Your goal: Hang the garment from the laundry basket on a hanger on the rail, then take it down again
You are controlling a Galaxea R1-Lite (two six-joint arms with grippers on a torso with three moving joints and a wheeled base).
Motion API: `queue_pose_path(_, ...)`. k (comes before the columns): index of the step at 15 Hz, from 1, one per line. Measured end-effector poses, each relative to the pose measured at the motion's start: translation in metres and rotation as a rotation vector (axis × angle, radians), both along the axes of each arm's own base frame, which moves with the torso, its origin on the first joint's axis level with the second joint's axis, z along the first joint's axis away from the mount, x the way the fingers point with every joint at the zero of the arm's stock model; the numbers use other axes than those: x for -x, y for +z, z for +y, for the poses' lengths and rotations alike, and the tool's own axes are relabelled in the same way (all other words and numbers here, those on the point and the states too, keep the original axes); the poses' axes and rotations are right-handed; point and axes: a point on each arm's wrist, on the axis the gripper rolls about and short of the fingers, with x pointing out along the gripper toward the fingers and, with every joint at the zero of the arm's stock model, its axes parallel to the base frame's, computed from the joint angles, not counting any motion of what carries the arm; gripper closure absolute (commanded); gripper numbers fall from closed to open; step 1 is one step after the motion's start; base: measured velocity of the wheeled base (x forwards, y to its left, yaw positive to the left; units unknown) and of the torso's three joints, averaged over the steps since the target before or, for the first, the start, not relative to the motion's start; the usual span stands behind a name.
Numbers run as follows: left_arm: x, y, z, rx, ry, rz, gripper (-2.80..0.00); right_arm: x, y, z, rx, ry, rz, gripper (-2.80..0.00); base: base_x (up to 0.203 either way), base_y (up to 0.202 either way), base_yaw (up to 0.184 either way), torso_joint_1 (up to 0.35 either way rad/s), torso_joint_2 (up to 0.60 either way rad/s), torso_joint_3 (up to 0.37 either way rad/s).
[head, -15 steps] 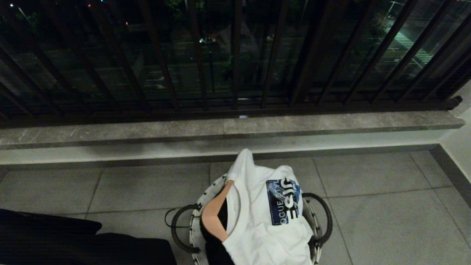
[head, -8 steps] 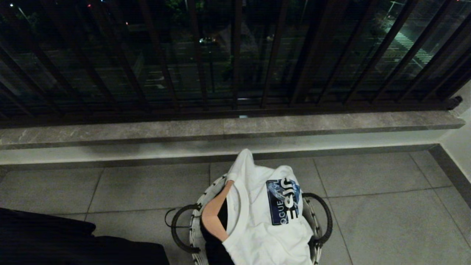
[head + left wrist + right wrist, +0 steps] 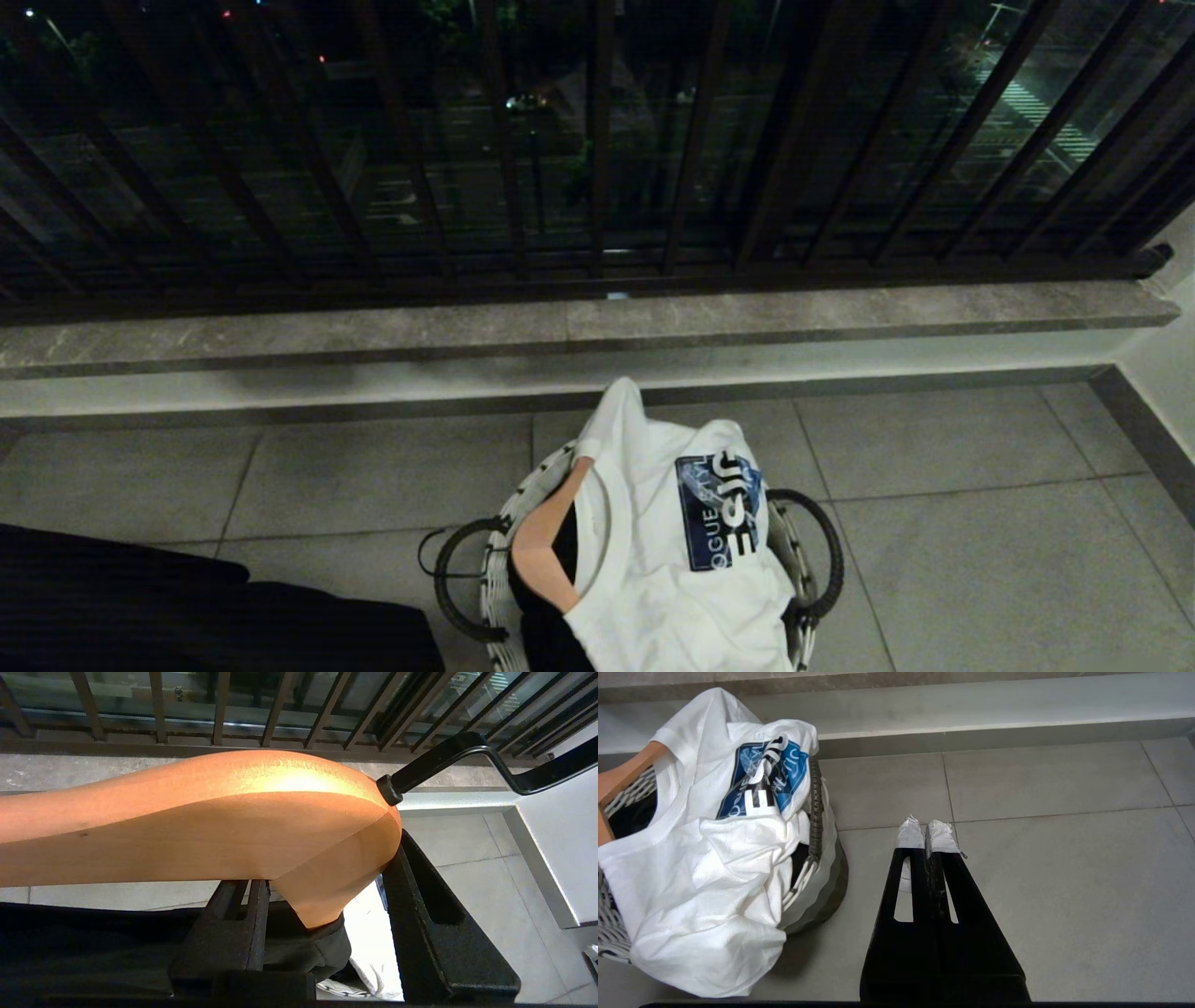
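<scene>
Grey floor tiles (image 3: 373, 476) run up to a stone ledge (image 3: 560, 327) under dark balcony railings (image 3: 597, 140), with night street lights beyond. Seen from the head, the laundry basket (image 3: 495, 560) sits on the tiles at the lower middle, its black loop handles at either side, and a white T-shirt (image 3: 653, 560) is heaped over it; a wooden hanger end (image 3: 541, 551) pokes from the neck opening. A blue chest patch (image 3: 719, 509) carries white lettering, of which only "OGUE" reads with any certainty. Dark black cloth (image 3: 187, 607) fills the lower left corner. From the left wrist, the left pincer (image 3: 322, 905) is clamped on a wooden hanger (image 3: 210, 821) near its centre, the black metal hook (image 3: 467, 760) sticking out toward the railings; a black garment (image 3: 93, 938) hangs below it. From the right wrist, the right pincer (image 3: 927, 835) hangs closed and empty over bare tile just beside the basket, its tips wrapped in white tape. The step in hand looks like carrying the hanger with its dark garment; it would go best with the grip kept firm near the hook and the bar level so nothing slides off.
</scene>
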Motion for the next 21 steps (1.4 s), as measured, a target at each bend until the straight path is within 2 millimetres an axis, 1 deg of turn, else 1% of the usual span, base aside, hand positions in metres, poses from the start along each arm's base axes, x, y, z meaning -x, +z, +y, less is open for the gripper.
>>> queue_pose_path(4, 0.0000, 0.0008, 0.0000, 0.001, 0.002, 0.001, 0.00, 0.0000, 0.0000, 0.0000, 0.000, 0.000, 0.000, 0.00, 0.000, 0.000, 0.000, 0.003, 0.00, 0.085)
queue_pose_path(21, 0.0021, -0.0006, 0.0005, 0.000, 0.000, -0.003, 0.00, 0.0000, 0.0000, 0.0000, 0.000, 0.000, 0.000, 0.00, 0.000, 0.000, 0.000, 0.001, 0.00, 0.193)
